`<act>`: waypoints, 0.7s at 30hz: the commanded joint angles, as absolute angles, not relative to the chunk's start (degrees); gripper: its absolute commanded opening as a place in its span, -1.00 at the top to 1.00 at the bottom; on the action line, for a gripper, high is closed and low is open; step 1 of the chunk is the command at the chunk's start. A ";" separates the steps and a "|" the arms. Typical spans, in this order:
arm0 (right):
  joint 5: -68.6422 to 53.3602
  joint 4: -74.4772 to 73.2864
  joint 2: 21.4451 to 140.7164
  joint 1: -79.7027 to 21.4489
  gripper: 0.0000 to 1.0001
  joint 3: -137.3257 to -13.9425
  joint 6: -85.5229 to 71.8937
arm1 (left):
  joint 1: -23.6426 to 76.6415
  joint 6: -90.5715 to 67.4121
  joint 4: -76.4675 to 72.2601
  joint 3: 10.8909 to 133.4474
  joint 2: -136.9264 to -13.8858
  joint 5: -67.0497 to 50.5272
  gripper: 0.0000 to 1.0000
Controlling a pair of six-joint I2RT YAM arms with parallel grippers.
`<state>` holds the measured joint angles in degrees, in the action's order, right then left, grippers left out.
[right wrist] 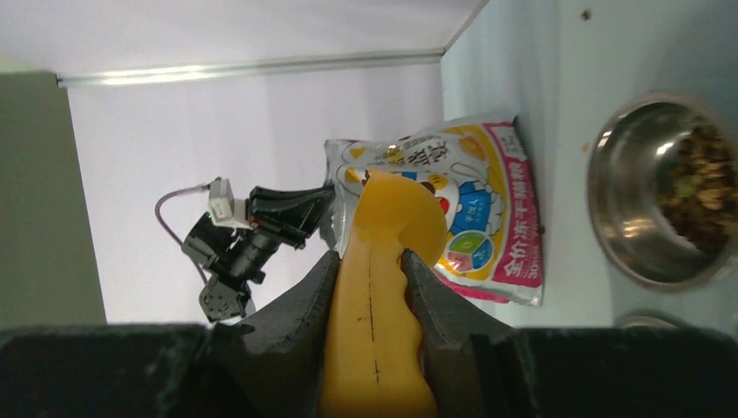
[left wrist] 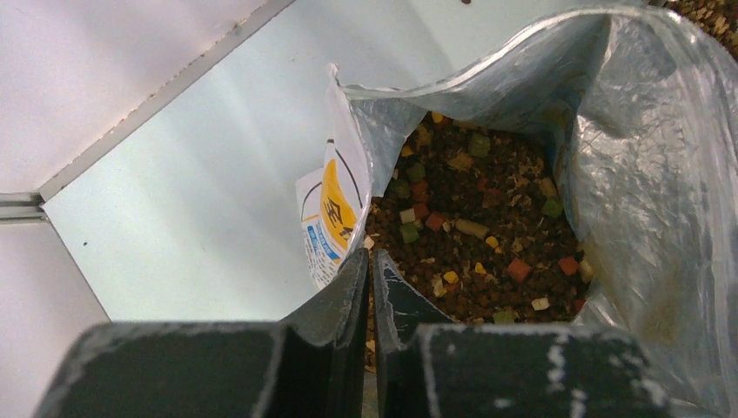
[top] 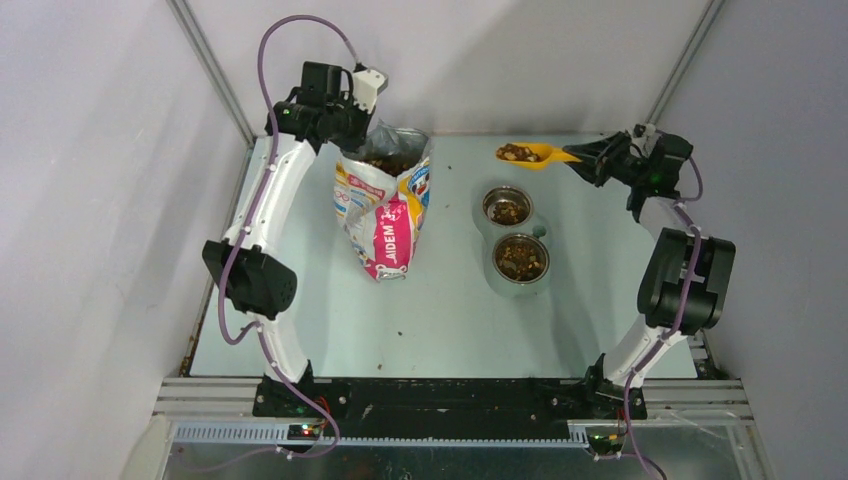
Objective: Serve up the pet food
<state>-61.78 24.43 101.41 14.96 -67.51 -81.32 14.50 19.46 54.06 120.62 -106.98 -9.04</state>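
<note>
While the pale tabletop (top: pixel 440 320) is framed by grey walls (top: pixel 90 200) on three sides, both arms are seen raised over its far half. The left arm (top: pixel 270 200) is bent up along the left edge, the right arm (top: pixel 680 270) along the right. An opened bag (top: pixel 385 215), printed in white, yellow and pink, is stood upright left of centre, its silver-lined mouth turned up. The left side of its rim is pinched by the left hand (left wrist: pixel 370 270), whose fingers are pressed together on the foil with hardly a gap between them. To the right of the bag, well apart from it, two steel bowls are set in one holder (top: pixel 541 231), the far bowl (top: pixel 507 206) just beside the near bowl (top: pixel 521 258). A yellow scoop (top: pixel 530 153) is held level beyond the far bowl, near the back of the tabletop. Its handle is clamped between the fingers of the right hand (right wrist: pixel 370 287), and its cup is pointed toward the bag. Pet food (top: pixel 517 152) is carried as a small heap in the scoop's cup. More of it is seen deep inside the bag, brown pellets mixed with red, green and tan pieces, and a layer is lying in each bowl, the near bowl being the fuller.
</note>
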 commanded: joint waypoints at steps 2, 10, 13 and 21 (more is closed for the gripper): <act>-63.22 20.13 97.48 19.21 1.00 -65.73 -74.71 | 14.24 17.96 51.08 124.21 -107.36 -9.91 0.75; -61.35 8.92 97.40 22.53 1.00 -64.97 -60.98 | 14.08 17.65 50.46 123.61 -107.09 -10.63 0.75; -58.69 5.07 96.82 22.56 1.00 -64.99 -57.00 | 13.95 17.37 49.76 122.21 -106.39 -11.04 0.74; -50.59 -9.91 96.37 20.05 1.00 -68.01 -42.93 | 13.97 13.78 47.10 120.42 -104.32 -12.70 0.65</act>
